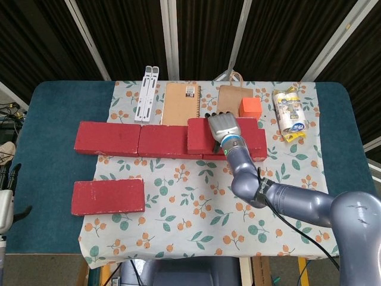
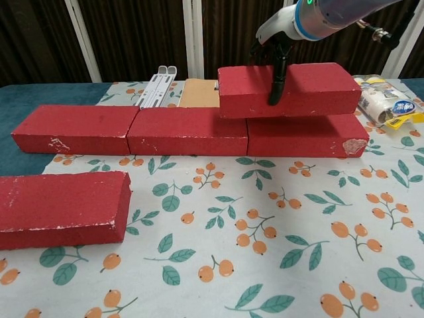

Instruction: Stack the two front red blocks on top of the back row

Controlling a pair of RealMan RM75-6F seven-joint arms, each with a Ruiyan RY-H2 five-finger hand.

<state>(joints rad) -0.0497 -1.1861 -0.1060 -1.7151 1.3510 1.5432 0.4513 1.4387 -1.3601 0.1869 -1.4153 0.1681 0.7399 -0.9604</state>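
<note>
Now, right hand [image 1: 222, 127]: fingers draped over the long red foam block [image 2: 286, 89] — gripping it above the back row of red blocks [image 2: 185, 130].
Left edge: left hand [image 1: 5, 205] — open and empty.
Front: second red block [image 1: 108, 196].

— Where is the held block [image 2: 286, 89]?
— Above the back row [image 2: 187, 131], over the seam between its middle and right blocks, under the right hand [image 1: 223, 127].
— And the other front block [image 1: 108, 197]?
— Near left, before the row's left end.
</note>
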